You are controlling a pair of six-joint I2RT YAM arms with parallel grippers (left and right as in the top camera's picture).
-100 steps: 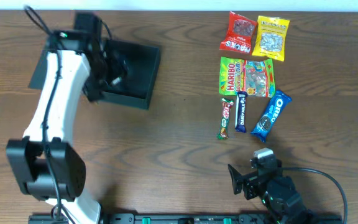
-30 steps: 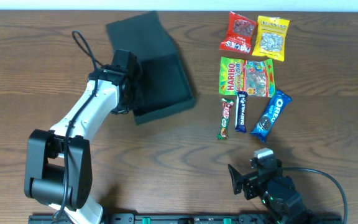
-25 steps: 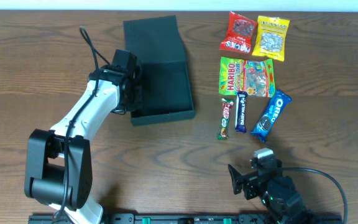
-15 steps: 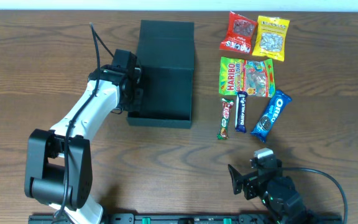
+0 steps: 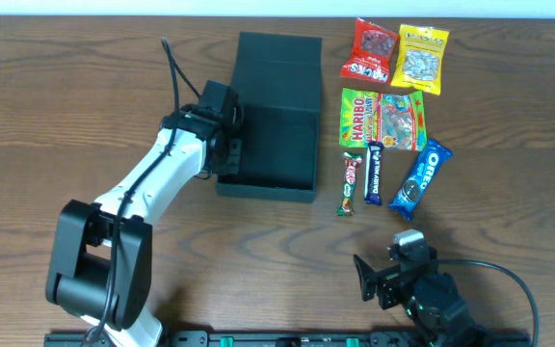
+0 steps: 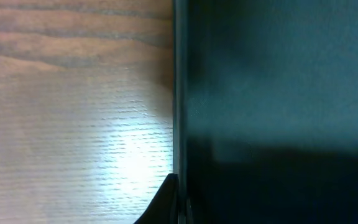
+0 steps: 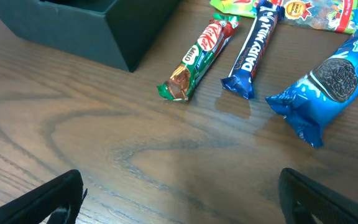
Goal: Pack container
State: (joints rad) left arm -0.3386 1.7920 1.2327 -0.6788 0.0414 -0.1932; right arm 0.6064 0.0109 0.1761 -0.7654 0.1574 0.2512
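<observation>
Container (image 5: 276,116): one, sat near worktop's (image 5: 46,116) far edge.
Snack packets (image 5: 383,118): six, lay toward far right corner.
Left gripper (image 5: 227,145): was clamped on container's wall.
Right gripper (image 7: 179,186): jaws stood apart, empty.

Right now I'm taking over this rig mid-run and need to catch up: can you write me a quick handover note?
Grippers: left gripper shut on the left wall of the container; right gripper open, empty, low near the front edge of the table.
Container: lid open, looks empty inside.
Snacks, all on the table to its right: red packet, yellow packet, Haribo bag, KitKat bar, Dairy Milk bar, Oreo pack.
Done: container open beside the snacks.
Left: pack all six snacks, close the lid.
</observation>
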